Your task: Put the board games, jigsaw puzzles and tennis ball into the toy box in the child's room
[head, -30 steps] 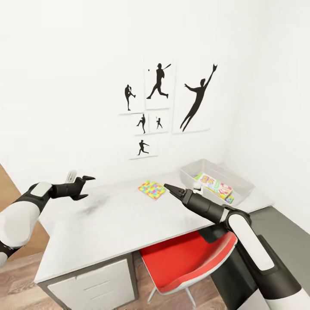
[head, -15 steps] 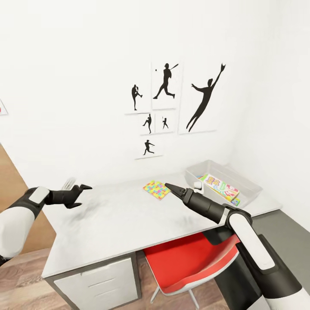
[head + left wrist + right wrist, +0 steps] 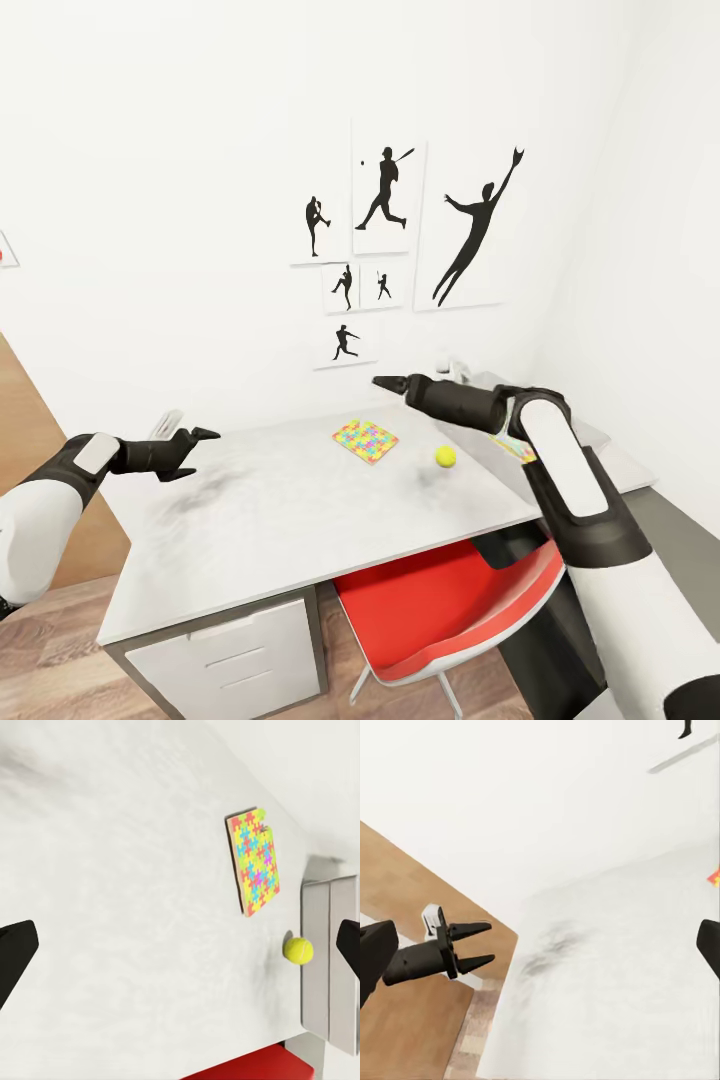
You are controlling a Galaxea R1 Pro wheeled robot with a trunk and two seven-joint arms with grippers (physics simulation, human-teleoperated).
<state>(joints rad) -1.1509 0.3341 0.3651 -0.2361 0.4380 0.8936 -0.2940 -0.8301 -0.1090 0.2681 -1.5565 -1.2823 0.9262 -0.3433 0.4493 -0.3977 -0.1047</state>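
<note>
On the pale table (image 3: 280,510) lies one mosaic jigsaw puzzle (image 3: 365,440) (image 3: 253,859), flat near the back. The yellow-green tennis ball (image 3: 445,456) (image 3: 298,950) rests on the tabletop a little to its right, close to the grey toy box (image 3: 330,945). In the head view my right forearm hides most of that box; a colourful sliver of its contents (image 3: 520,450) shows beside the arm. My right gripper (image 3: 385,383) (image 3: 540,945) hangs open in the air above the puzzle and ball, holding nothing. My left gripper (image 3: 203,452) (image 3: 180,945) (image 3: 472,945) is open and empty over the table's left end.
A red chair (image 3: 440,600) is tucked under the table's front edge, with grey drawers (image 3: 230,650) to its left. White walls with black sports pictures (image 3: 385,200) close the back and right. A lower dark grey unit (image 3: 685,520) stands at the right. Wood floor (image 3: 40,650) lies at the left.
My right arm has lifted off the table and swung up and to the left. The tennis ball now shows where the arm was. The left arm barely moved.
</note>
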